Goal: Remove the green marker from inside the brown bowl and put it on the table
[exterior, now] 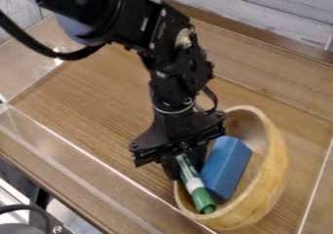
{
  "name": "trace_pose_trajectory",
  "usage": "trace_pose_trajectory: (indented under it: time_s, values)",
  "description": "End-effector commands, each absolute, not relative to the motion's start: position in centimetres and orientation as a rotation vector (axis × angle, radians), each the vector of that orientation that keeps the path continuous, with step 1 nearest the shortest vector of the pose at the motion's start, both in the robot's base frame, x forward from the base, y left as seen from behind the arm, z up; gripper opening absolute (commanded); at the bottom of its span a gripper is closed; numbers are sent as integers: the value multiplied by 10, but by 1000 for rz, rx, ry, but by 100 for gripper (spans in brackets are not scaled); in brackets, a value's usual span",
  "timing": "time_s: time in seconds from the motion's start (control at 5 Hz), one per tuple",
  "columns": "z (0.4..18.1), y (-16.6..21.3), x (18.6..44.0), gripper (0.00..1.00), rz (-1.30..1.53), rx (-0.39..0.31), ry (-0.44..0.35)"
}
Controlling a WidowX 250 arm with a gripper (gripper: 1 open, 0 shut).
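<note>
Fingers (176, 158) clamped on green marker (192, 183) inside brown bowl (267, 194), w/ blue block (225, 164) beside.

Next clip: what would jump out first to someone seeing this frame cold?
The black robot arm dominates, reaching from upper left down into the brown bowl at lower right, its gripper shut on the green marker near the bowl's left rim. A blue block lies in the bowl just right of the marker. All of this sits on the table, walled by clear acrylic.
</note>
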State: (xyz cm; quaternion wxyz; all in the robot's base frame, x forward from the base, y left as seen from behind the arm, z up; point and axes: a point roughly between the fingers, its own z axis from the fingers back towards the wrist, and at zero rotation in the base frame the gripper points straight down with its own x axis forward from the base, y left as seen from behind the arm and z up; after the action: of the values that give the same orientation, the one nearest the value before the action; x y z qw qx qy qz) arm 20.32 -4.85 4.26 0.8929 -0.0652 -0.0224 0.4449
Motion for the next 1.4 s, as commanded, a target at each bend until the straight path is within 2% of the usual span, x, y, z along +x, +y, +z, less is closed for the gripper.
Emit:
trace_pose_trajectory:
  time_s: [0.0, 0.6, 1.2]
  values:
    - [49, -52, 212, 0, 903, -147, -76]
    - [47, -55, 213, 0, 891, -133, -77]
    - [57, -51, 210, 0, 855, -107, -61]
